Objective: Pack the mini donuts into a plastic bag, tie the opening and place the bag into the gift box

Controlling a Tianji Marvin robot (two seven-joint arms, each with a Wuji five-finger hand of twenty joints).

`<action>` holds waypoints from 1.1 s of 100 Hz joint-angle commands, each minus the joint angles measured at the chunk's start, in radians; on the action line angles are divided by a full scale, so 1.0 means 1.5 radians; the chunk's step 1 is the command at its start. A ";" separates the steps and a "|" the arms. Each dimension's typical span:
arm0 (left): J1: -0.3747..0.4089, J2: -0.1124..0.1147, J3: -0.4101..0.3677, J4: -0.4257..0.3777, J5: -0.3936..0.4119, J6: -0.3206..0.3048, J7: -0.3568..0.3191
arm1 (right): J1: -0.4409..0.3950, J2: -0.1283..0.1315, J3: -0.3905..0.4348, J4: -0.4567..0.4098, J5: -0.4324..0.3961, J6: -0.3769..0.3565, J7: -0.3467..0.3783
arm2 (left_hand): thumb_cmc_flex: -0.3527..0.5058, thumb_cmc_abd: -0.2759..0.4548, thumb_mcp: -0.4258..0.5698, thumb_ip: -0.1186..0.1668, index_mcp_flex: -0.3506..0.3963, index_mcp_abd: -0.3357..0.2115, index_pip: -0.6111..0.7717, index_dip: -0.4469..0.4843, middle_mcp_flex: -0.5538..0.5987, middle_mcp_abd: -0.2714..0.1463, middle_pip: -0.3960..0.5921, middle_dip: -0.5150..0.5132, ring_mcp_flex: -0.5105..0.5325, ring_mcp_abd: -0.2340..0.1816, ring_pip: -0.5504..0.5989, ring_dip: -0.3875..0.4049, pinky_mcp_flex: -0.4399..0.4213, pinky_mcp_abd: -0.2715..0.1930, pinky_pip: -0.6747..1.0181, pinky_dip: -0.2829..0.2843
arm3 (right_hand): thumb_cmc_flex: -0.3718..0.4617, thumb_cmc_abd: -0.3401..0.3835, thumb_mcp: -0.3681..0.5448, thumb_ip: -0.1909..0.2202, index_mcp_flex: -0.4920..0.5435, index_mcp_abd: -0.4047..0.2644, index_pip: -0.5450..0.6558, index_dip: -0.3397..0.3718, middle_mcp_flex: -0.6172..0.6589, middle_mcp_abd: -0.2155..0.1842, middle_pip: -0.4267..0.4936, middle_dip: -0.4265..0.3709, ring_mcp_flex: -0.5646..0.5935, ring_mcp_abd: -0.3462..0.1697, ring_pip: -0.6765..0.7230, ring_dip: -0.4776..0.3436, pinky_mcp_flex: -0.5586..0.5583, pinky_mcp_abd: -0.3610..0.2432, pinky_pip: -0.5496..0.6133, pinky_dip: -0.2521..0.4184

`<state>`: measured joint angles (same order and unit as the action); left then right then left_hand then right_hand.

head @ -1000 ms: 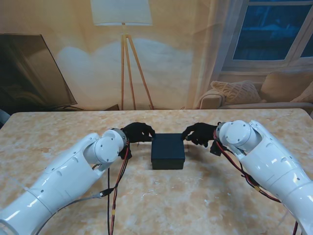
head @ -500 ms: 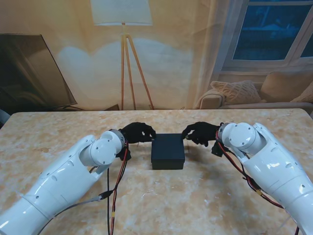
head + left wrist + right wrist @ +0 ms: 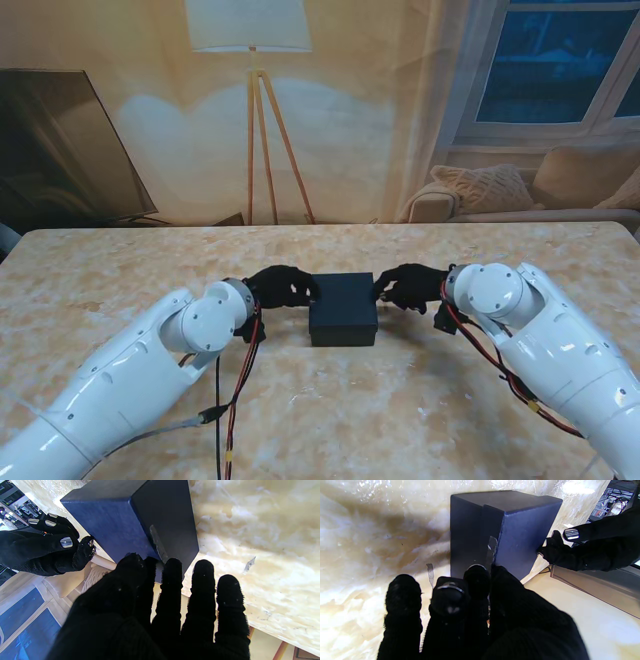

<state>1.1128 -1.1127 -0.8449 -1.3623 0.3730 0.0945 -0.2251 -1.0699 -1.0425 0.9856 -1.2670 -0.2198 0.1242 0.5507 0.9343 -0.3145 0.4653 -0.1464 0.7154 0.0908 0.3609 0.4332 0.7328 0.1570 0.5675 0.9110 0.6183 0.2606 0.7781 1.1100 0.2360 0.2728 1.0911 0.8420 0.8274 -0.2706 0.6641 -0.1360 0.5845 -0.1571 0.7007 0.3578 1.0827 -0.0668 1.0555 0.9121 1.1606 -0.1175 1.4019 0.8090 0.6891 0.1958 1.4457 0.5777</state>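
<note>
We see no donuts or bag; the dark box (image 3: 343,308) is closed, so its contents are hidden from us. It sits flat at the middle of the counter (image 3: 400,400), nearly square, with no clear long axis, its sides roughly squared to us. Our left hand (image 3: 282,287) touches its left side and our right hand (image 3: 408,287) its right side, fingers bent against the far upper corners. Whether they truly grip it or only rest there, we cannot tell.
</note>
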 commanded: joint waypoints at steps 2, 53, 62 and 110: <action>-0.002 -0.005 0.008 0.008 -0.005 0.008 -0.014 | -0.002 -0.008 -0.011 0.014 0.003 0.008 0.012 | 0.016 -0.008 -0.012 -0.016 0.028 0.014 0.019 0.007 0.002 -0.006 0.005 -0.001 0.000 0.000 0.009 0.010 -0.006 0.000 -0.001 0.005 | 0.006 -0.025 0.009 -0.021 0.013 0.007 0.011 -0.008 0.014 -0.010 0.005 0.002 0.013 -0.018 0.003 0.004 0.006 0.003 0.020 -0.007; 0.049 0.008 -0.070 -0.065 0.008 -0.036 -0.018 | -0.091 0.004 0.095 -0.090 -0.037 -0.047 -0.004 | 0.001 0.021 -0.024 -0.006 0.004 0.018 -0.006 0.009 -0.045 0.001 -0.030 -0.150 -0.023 0.007 -0.031 -0.014 -0.019 0.005 -0.011 0.002 | 0.008 -0.015 -0.010 -0.021 -0.001 0.020 0.028 -0.015 -0.042 0.046 -0.164 -0.102 -0.072 0.068 -0.222 -0.074 -0.073 0.041 -0.089 -0.054; 0.083 0.012 -0.109 -0.086 0.019 -0.063 -0.010 | -0.133 0.005 0.134 -0.126 -0.052 -0.083 -0.021 | 0.004 0.026 -0.033 -0.003 0.004 0.020 -0.011 0.010 -0.048 0.005 -0.053 -0.187 -0.028 0.012 -0.070 -0.048 -0.021 0.008 -0.017 0.000 | 0.009 -0.014 -0.015 -0.021 -0.002 0.023 0.025 -0.014 -0.059 0.062 -0.269 -0.163 -0.107 0.090 -0.384 -0.132 -0.103 0.047 -0.134 -0.074; 0.212 0.017 -0.203 -0.097 0.054 -0.179 0.048 | -0.267 -0.011 0.203 -0.161 -0.088 -0.247 -0.166 | 0.004 0.036 -0.043 0.002 0.025 0.039 -0.035 0.001 -0.029 0.023 -0.120 -0.302 -0.017 -0.002 -0.247 -0.257 -0.019 -0.005 -0.129 -0.105 | -0.006 -0.016 -0.047 -0.029 -0.004 0.014 0.044 -0.010 -0.102 0.063 -0.432 -0.301 -0.162 0.101 -0.662 -0.253 -0.151 0.054 -0.222 -0.136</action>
<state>1.4161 -1.0914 -1.1473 -1.5184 0.4425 -0.1620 -0.1414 -1.4479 -1.0471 1.2956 -1.5180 -0.3627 -0.2354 0.2879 0.9343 -0.2880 0.4188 -0.1464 0.7333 0.1470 0.3335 0.4373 0.6938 0.1930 0.3995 0.4696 0.5926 0.2731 0.4283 0.7456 0.2137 0.2754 0.9142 0.7099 0.8274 -0.2706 0.6123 -0.1482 0.5919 -0.1203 0.7471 0.3407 0.9402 0.0459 0.4148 0.4655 0.9245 0.0375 0.4239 0.4499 0.4779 0.2695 1.1195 0.3890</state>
